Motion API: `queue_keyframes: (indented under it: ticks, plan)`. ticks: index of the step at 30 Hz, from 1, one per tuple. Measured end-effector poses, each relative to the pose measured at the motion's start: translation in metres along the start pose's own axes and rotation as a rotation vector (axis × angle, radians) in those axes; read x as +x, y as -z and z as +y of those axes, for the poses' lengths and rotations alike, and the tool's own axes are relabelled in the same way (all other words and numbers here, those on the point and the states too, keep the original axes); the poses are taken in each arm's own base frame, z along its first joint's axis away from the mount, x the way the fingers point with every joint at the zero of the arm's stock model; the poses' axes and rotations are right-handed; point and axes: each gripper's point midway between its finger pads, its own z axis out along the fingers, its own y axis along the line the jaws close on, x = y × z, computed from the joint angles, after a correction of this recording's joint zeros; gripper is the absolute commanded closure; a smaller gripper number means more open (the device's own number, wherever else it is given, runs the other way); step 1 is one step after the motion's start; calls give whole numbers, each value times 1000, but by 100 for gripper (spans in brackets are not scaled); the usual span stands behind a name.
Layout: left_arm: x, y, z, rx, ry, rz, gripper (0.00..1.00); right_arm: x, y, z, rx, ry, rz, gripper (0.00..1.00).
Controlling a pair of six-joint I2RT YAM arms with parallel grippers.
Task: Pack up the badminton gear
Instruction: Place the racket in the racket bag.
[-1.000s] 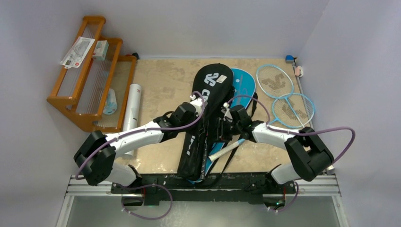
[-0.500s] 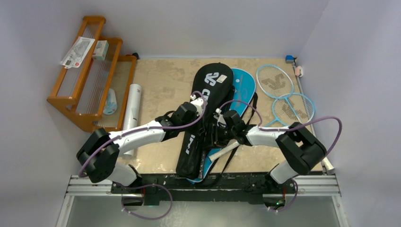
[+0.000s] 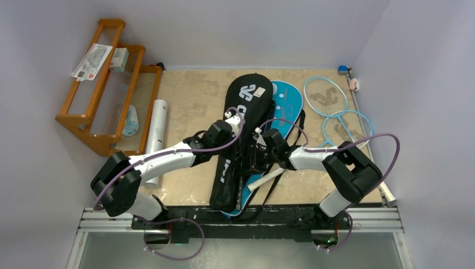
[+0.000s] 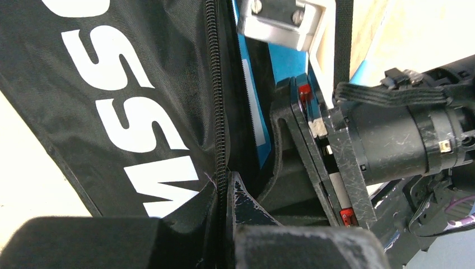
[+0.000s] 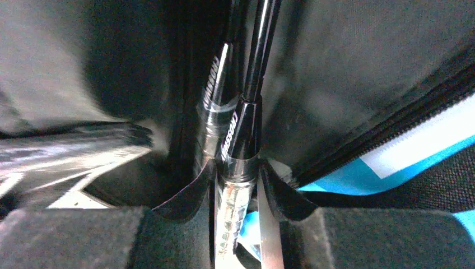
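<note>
The black "CROSSWAY" cover lies lengthwise mid-table on top of the blue cover. My left gripper is shut on the black cover's zipper edge, on its right side in the top view. My right gripper sits at the cover's open right side. It is shut on the wrapped handle of a black racket whose shaft runs into the cover beside a second shaft. Two light-blue rackets lie at the far right. A white tube lies at the left.
The orange wooden rack stands against the left wall with packets on its top shelf. A white handle end and a black strap stick out near the front edge. Small objects sit in the far right corner.
My right gripper has moved left into the opening of the black cover and closed round the racket handle. The left gripper has kept its hold on the zipper edge.
</note>
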Motion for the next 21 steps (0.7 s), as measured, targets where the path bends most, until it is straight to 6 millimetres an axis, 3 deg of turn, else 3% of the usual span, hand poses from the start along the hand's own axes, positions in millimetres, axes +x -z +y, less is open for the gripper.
queue_keyframes:
  ticks: [8,21]
  plan:
    - [5,0,1,17,-30,30,100,-19,3,17,-6,-5,-25,98]
    - [-5,-4,-4,51,-73,36,100,-33,16,11,-34,-44,-23,100]
